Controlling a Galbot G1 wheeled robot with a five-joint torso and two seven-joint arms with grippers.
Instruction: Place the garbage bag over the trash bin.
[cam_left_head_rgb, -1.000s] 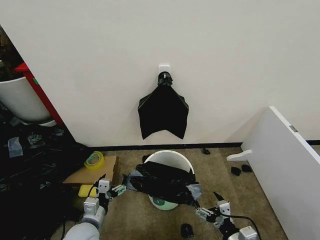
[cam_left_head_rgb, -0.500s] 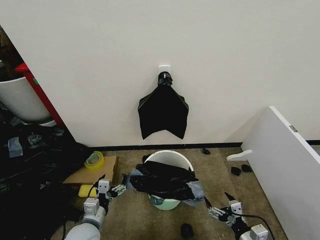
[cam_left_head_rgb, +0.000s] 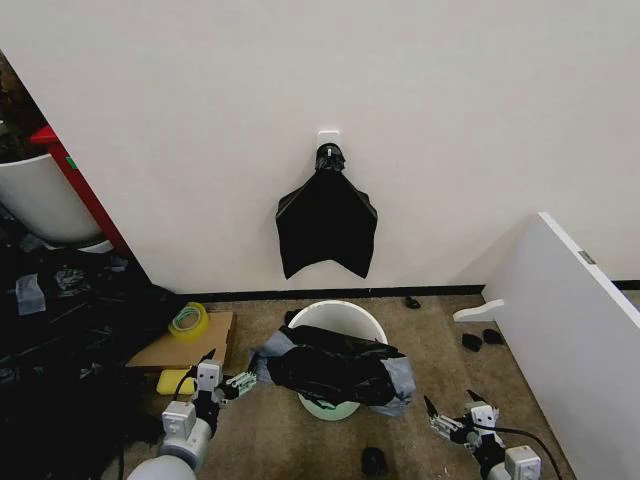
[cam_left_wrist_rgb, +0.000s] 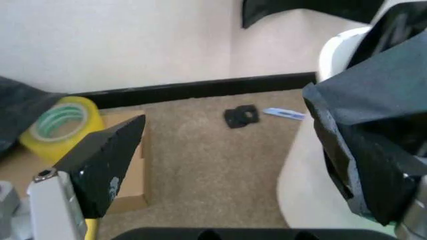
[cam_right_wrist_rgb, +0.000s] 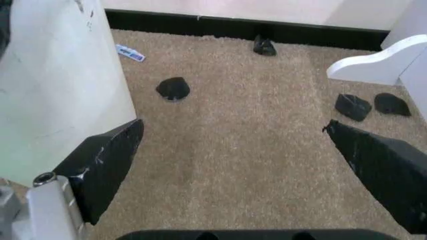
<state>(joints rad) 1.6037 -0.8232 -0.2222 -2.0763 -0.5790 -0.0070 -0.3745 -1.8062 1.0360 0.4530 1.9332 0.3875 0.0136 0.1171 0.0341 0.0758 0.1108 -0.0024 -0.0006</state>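
Both grippers are hanging wide open and holding nothing: the left gripper (cam_left_head_rgb: 238, 381) just beside the garbage bag (cam_left_head_rgb: 335, 367), the right gripper (cam_left_head_rgb: 448, 421) apart. The bag is lying loosely across the trash bin (cam_left_head_rgb: 338, 312), so it may be slipping off.
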